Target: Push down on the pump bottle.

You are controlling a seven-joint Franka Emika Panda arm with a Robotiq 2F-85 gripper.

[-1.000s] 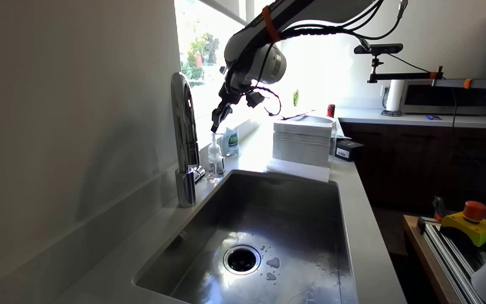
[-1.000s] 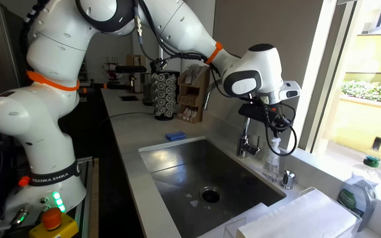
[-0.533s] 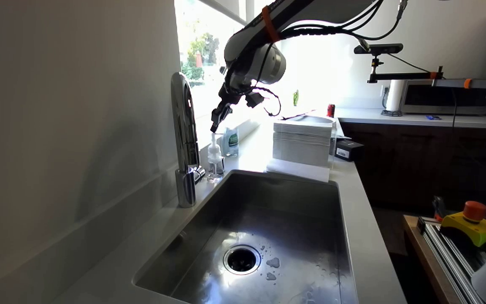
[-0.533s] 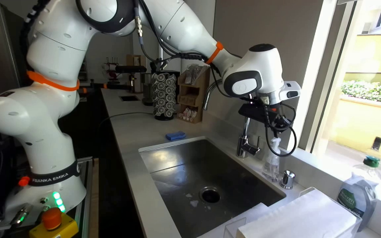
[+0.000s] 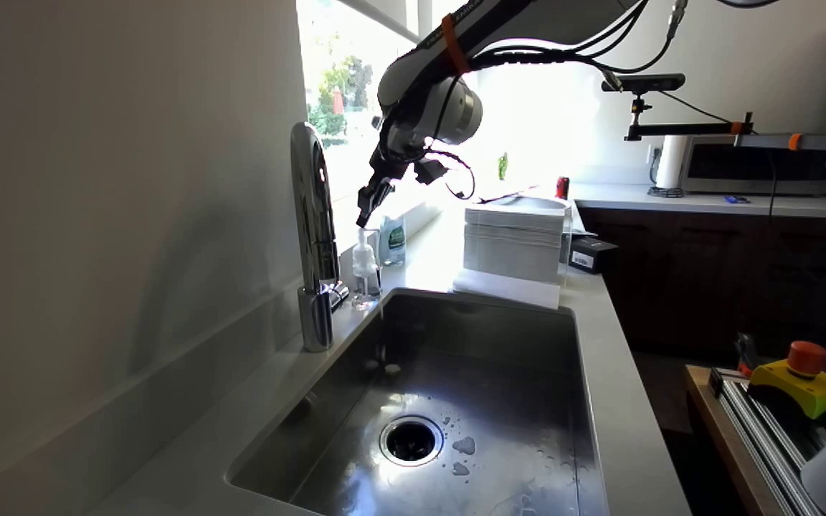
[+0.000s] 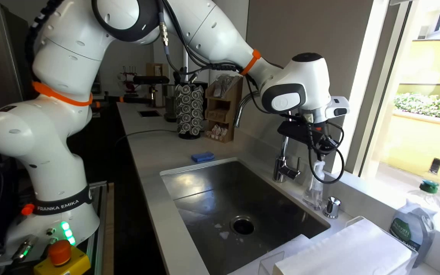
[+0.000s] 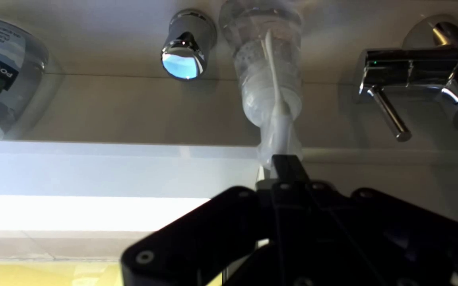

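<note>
Gripper (image 7: 288, 162) against the top of the bottle (image 7: 255, 79)

The bottle sits straight below the gripper; in both exterior views its pump head (image 7: 266, 138) meets the lower ends of the fingers (image 5: 364, 215), which are closed together. In the wrist view, a white strand (image 7: 272, 63) runs from the spout (image 7: 281, 121) across the front of the bottle. The bottle stands upright on the counter (image 6: 147, 160) at the edge of the sink (image 5: 513, 401), between the faucet (image 5: 315, 244) and a chrome cap (image 6: 332, 207).
</note>
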